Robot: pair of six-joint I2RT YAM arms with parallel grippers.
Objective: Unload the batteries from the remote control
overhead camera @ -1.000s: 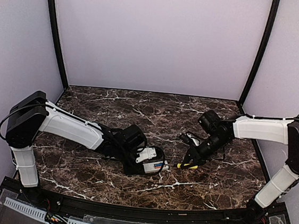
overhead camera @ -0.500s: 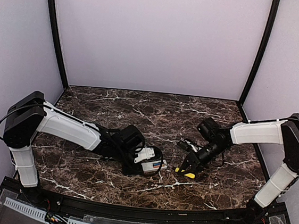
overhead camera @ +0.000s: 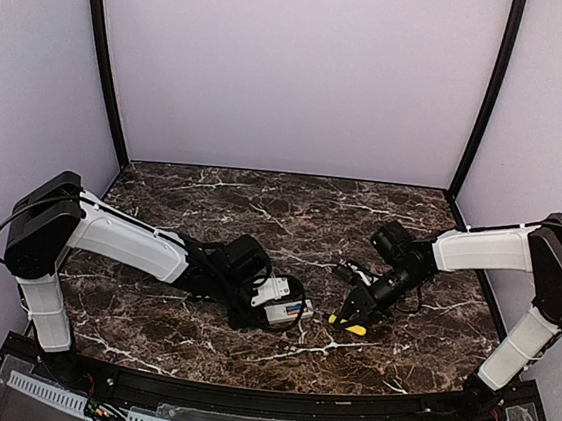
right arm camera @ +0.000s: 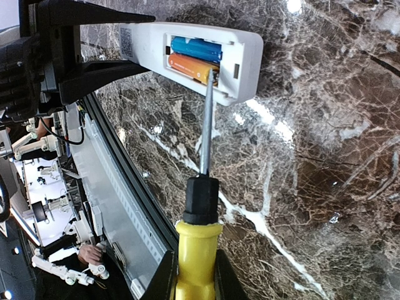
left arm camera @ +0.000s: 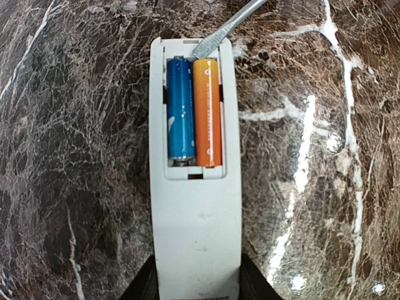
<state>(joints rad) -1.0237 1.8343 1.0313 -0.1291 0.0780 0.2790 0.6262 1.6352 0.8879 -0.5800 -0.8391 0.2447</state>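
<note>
The white remote control (left arm camera: 195, 206) lies back side up with its battery bay open; it also shows in the top view (overhead camera: 284, 308) and right wrist view (right arm camera: 194, 53). The blue battery (left arm camera: 180, 109) and orange battery (left arm camera: 207, 112) sit side by side in the bay. My left gripper (left arm camera: 197, 284) is shut on the remote's near end. My right gripper (right arm camera: 195, 275) is shut on the yellow-handled screwdriver (right arm camera: 199, 250). Its metal tip (right arm camera: 211, 78) touches the end of the orange battery (right arm camera: 190, 67); the tip also shows in the left wrist view (left arm camera: 215, 40).
The dark marble table (overhead camera: 261, 208) carries both arms' work near its front middle. The black front rail (right arm camera: 125, 181) runs close below the remote. The white cover is not in view.
My right gripper has moved left and down with the screwdriver, bringing its tip to the remote. My left gripper has stayed shut on the remote, shifting only slightly.
</note>
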